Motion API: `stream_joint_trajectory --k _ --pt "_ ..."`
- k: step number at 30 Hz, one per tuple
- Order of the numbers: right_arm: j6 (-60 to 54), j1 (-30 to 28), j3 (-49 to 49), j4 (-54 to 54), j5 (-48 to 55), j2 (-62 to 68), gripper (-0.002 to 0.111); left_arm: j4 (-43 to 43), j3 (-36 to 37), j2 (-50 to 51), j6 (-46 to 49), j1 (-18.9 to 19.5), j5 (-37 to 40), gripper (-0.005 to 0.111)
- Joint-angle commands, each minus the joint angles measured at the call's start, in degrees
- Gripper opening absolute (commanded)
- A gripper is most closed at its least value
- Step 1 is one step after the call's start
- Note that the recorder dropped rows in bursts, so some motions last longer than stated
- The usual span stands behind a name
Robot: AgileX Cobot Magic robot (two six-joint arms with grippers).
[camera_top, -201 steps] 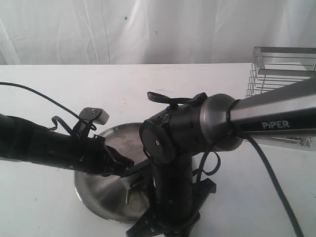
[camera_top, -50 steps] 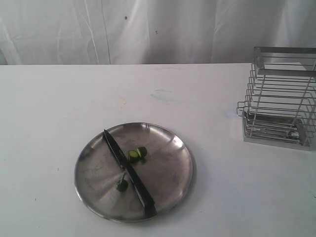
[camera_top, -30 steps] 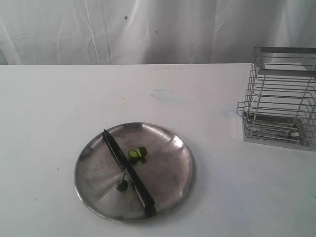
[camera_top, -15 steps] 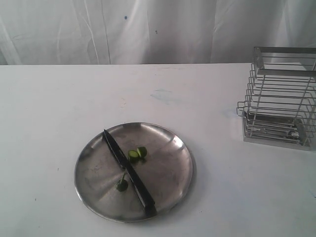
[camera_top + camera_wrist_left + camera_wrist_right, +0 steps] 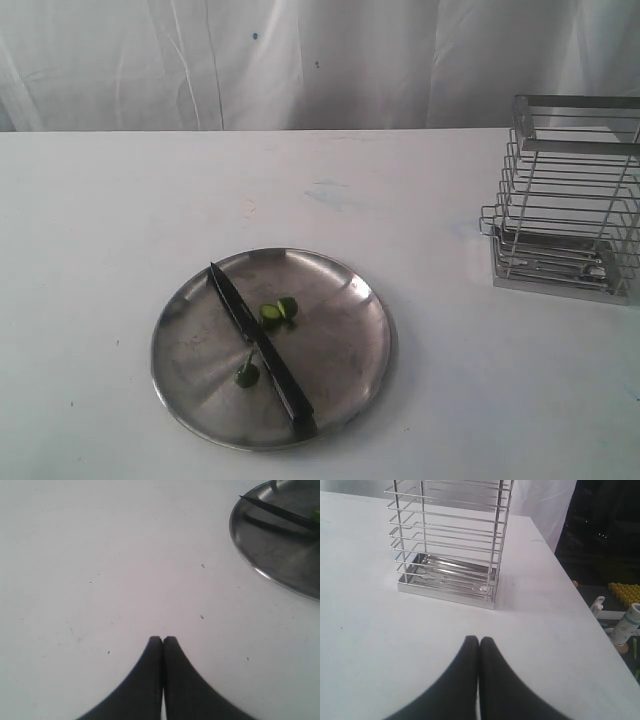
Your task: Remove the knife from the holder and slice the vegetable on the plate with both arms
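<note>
Steel plate [image 5: 365, 300] carries the knife [image 5: 262, 352] lying flat across it, with cut vegetable [image 5: 279, 311] on both sides of the blade. The holder [image 5: 565, 200] stands empty, and no arm shows. Left wrist: the left gripper [image 5: 163, 641] is pressed together and empty above bare table [image 5: 100, 555], the plate ahead and off to one side. Right wrist: the right gripper [image 5: 479, 641] is likewise closed and empty, the holder just ahead. Slicing looks done. A clean finish means holding both grippers clear of the plate, so nothing nudges the blade.
</note>
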Motion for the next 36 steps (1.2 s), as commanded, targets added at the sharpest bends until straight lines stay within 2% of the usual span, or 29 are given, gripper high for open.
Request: stream_joint_trajectory --k 1,36 --pt "0.1 -0.3 0.1 -0.3 -0.3 -0.1 0.0 -2.9 0.4 -0.2 0.0 -0.5 -0.9 0.0" --pt "0.1 -0.3 0.1 -0.3 -0.3 -0.1 0.0 -3.8 0.4 -0.2 0.0 -0.5 -1.4 0.0"
